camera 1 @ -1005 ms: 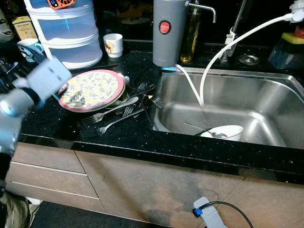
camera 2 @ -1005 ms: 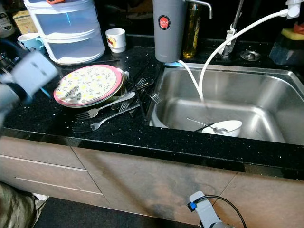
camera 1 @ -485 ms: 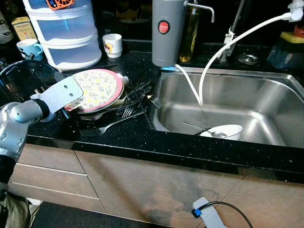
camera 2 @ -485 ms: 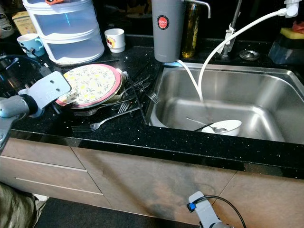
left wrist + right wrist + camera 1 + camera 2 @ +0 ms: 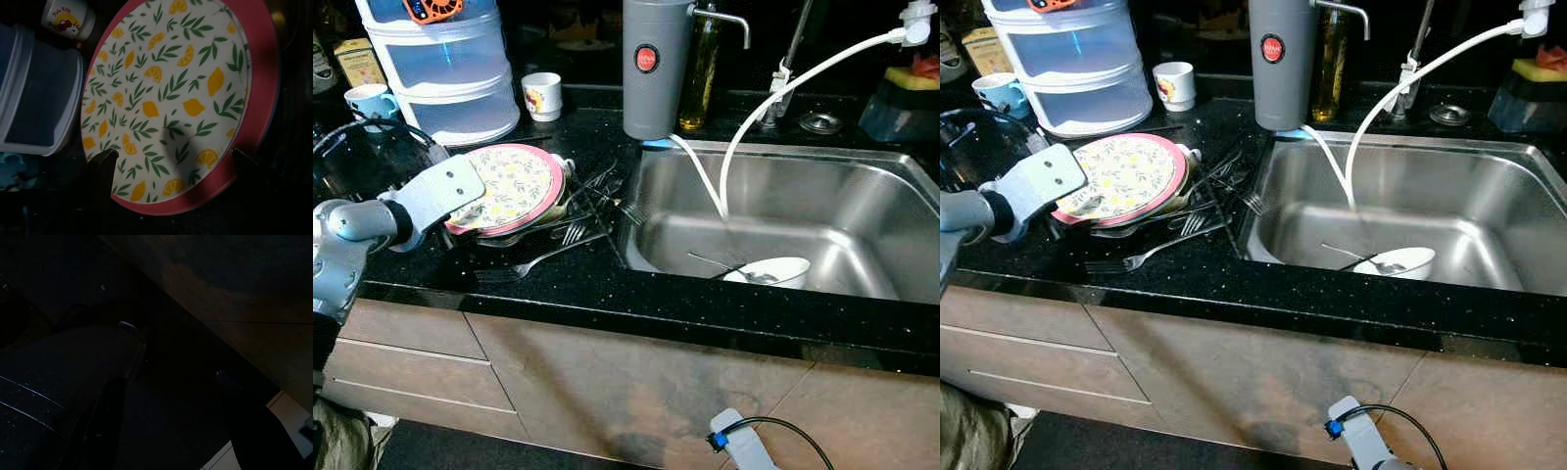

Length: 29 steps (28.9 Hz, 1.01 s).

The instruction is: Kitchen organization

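Hovering with fingers spread, the left end effector (image 5: 173, 161) frames the plate (image 5: 514, 184) near the tabletop's (image 5: 607, 284) front edge; the right end effector (image 5: 171, 426) hangs released.

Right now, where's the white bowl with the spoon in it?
In the head views the white bowl lies on the floor of the steel sink, right of the counter, below the white hose.
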Available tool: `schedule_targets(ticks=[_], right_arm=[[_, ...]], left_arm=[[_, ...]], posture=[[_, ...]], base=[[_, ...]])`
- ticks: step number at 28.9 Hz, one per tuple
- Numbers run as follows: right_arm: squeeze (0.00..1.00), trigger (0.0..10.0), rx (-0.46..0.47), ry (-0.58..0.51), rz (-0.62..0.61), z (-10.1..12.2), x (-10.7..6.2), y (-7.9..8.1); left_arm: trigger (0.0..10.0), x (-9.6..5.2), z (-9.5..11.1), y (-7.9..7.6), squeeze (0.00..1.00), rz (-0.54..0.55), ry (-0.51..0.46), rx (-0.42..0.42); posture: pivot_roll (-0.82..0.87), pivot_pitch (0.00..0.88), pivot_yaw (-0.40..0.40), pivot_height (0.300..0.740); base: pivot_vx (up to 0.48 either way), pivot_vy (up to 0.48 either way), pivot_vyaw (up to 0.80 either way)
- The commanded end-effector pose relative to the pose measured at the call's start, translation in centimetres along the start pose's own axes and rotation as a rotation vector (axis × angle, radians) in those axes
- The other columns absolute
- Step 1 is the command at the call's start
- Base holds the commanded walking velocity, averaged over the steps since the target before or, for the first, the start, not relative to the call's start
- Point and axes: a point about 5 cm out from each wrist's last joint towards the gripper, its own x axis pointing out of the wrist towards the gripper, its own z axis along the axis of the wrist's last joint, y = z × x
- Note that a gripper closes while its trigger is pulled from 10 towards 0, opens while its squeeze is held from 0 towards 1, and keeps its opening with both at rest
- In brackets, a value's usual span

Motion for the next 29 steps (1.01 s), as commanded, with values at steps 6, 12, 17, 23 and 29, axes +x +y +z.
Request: schedule_targets(ticks=[6,12,17,23,29], right_arm=[[0.00,10.0,-0.007,-0.004,-0.002,0.1,0.0,0.0],[0.00,10.0,-0.012,-0.005,-0.005,0.1,0.0,-0.1],[0.00,10.0,-0.017,-0.004,-0.005,0.1,0.0,-0.1],[0.00,10.0,-0.019,-0.003,-0.007,0.1,0.0,-0.2],[0.00,10.0,-0.020,-0.003,-0.008,0.1,0.0,-0.2]], left_arm=[[10.0,-0.1,-2.5,0.7,0.00,0.072,0.134,0.030],[10.0,0.6,-4.0,0.8,0.00,0.124,0.171,0.032],[10.0,1.5,-4.0,0.4,0.00,0.115,0.147,0.018],[10.0,2.2,-3.5,0.0,0.00,0.070,0.115,0.012],[10.0,2.6,-3.4,-0.2,0.00,0.030,0.115,0.036]], posture=[[-0.03,0.000,0.018,0.740],[-0.03,0.000,0.012,0.740],[-0.03,0.000,0.011,0.740],[-0.03,0.000,0.010,0.740],[-0.03,0.000,0.009,0.740]], base=[[0.000,0.000,0.00],[0.000,0.000,0.00],[0.000,0.000,0.00],[0.000,0.000,0.00],[0.000,0.000,0.00]])
